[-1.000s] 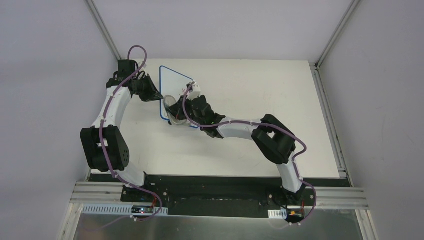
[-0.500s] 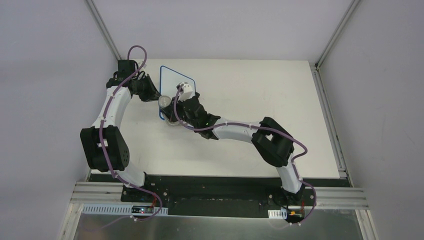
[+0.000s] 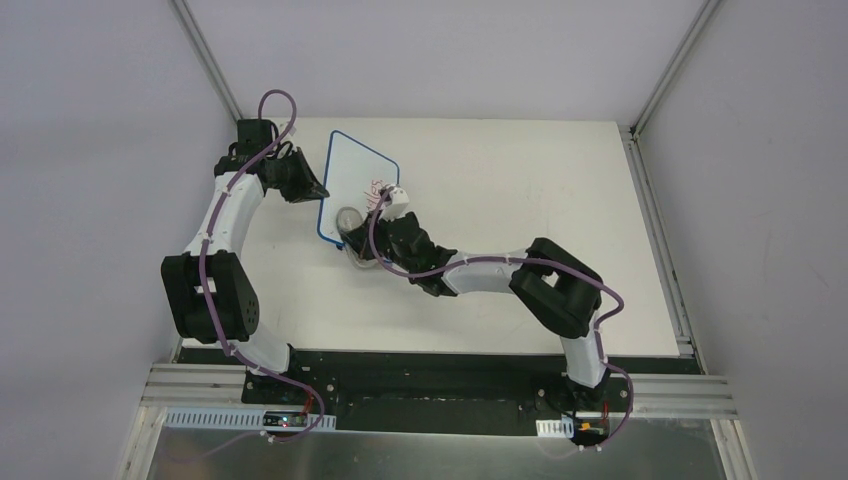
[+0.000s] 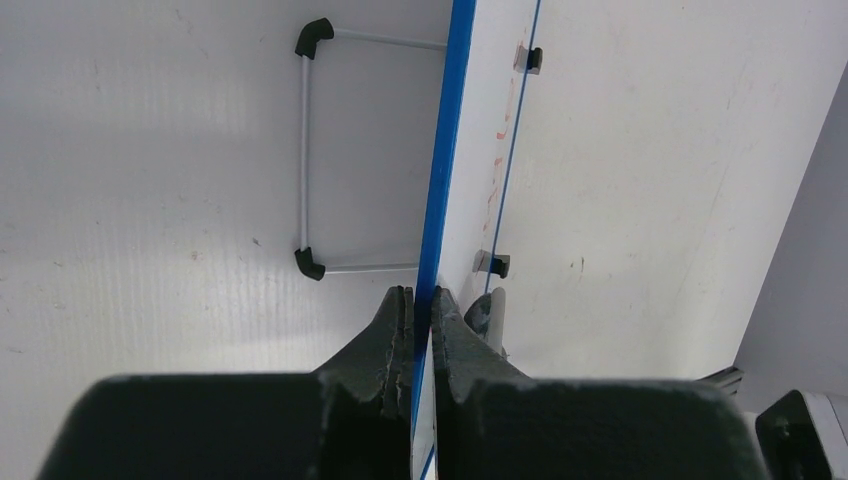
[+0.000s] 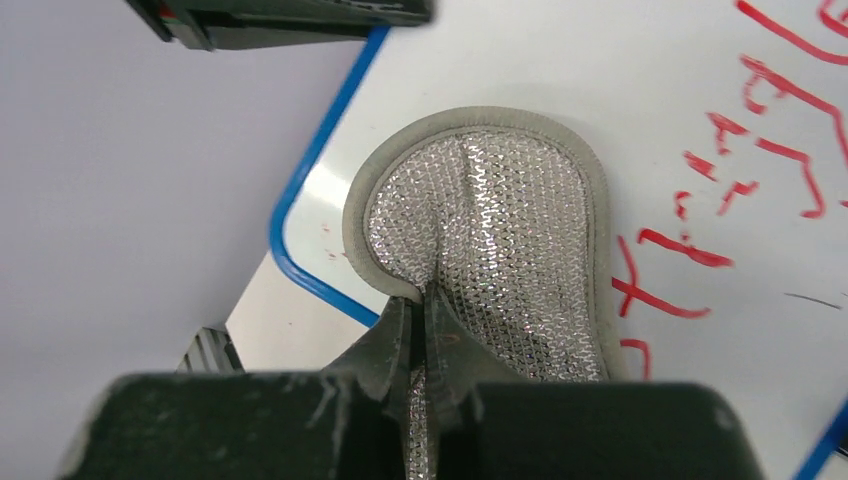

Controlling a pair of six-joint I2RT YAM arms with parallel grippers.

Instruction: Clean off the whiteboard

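Observation:
The whiteboard (image 3: pixel 356 190) is a white board with a blue rim, at the table's far left, with red handwriting (image 3: pixel 378 191) on it. My left gripper (image 3: pixel 318 190) is shut on its left blue rim (image 4: pixel 437 200), seen edge-on in the left wrist view, jaws clamped on either side. My right gripper (image 3: pixel 362 243) is shut on a silver mesh pad with a grey border (image 5: pixel 500 250), pressed flat on the whiteboard (image 5: pixel 640 110) near its blue corner (image 5: pixel 300 265). Red handwriting (image 5: pixel 730 190) lies just right of the pad.
A thin metal stand with black corner pieces (image 4: pixel 306 150) shows on the table beside the board in the left wrist view. The white table (image 3: pixel 520 180) extends to the right, bounded by grey walls and an aluminium frame (image 3: pixel 655 200).
My right gripper with the pad moved only slightly on the board, staying close to its near left corner. The board has shifted and turned slightly, and red writing shows again.

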